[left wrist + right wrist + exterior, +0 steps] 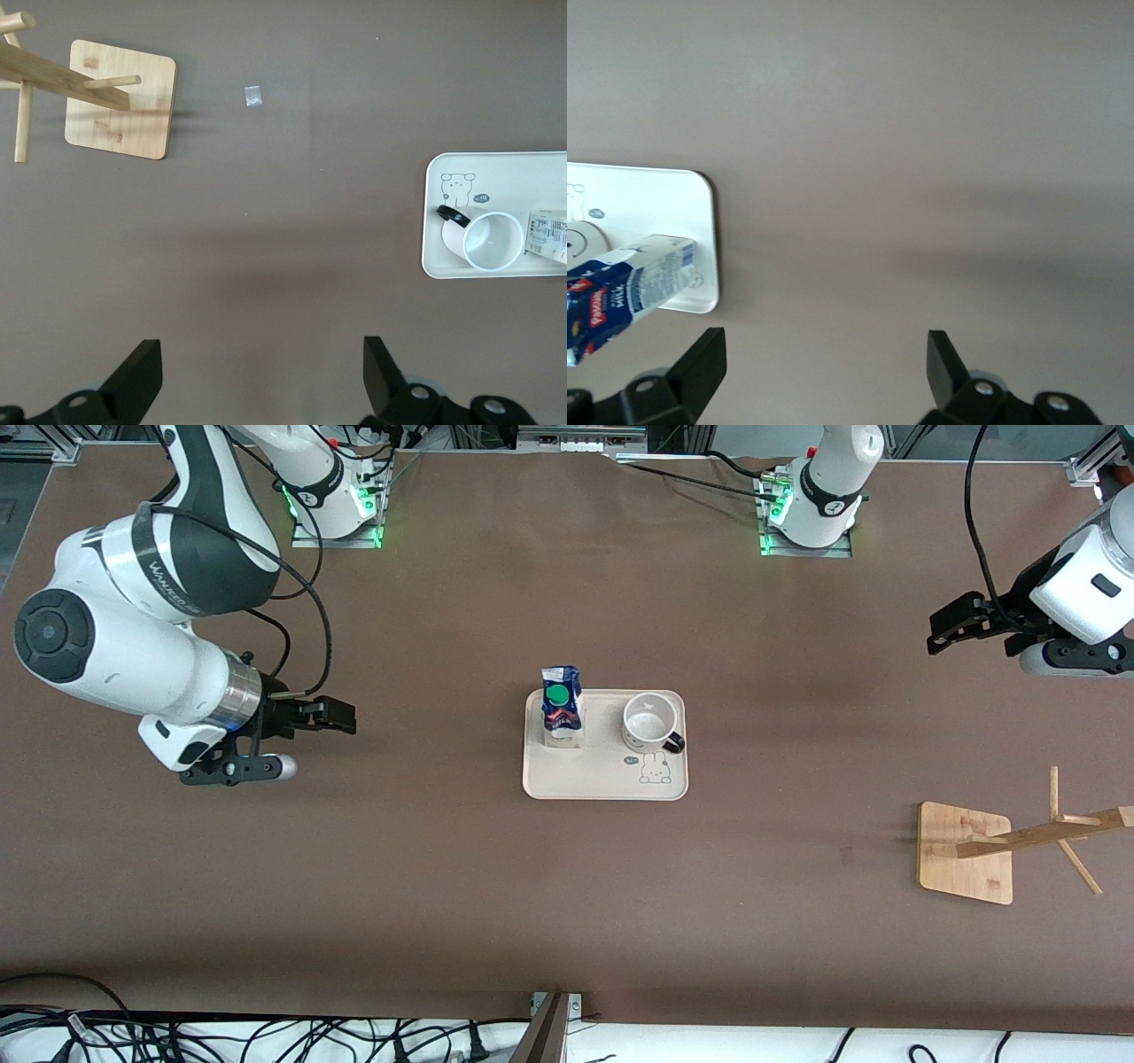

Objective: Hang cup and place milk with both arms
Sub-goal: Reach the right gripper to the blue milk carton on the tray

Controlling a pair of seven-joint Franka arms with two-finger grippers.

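- The rack (992, 850) stands nearest the front camera, at the left arm's end of the table: a wooden base with a leaning post and bare pegs. Nothing hangs on it yet.
- The tray (594, 779) lies mid-table, well apart from the rack. On it the cup (651, 724) stands upright, mouth up, its black handle turned toward the rack's end.
- The milk (562, 707) stands upright beside the cup, on the tray's part toward the right arm's end, green cap on top.
- The right gripper (341, 716) hangs over bare table between its arm and the tray, fingers spread wide, holding nothing.
- The left gripper (941, 631) hangs over bare table near the table's edge, farther from the tray, fingers likewise spread and empty.
- Judged step: the first reach, the right arm toward the milk while the left stays nearly still. The left should likely come down on the cup's rim or wall at a spot that leaves the handle free to slip over a peg. The right should close across the milk's flat body, below the gable, squarely, so the carton does not tip or knock the cup.
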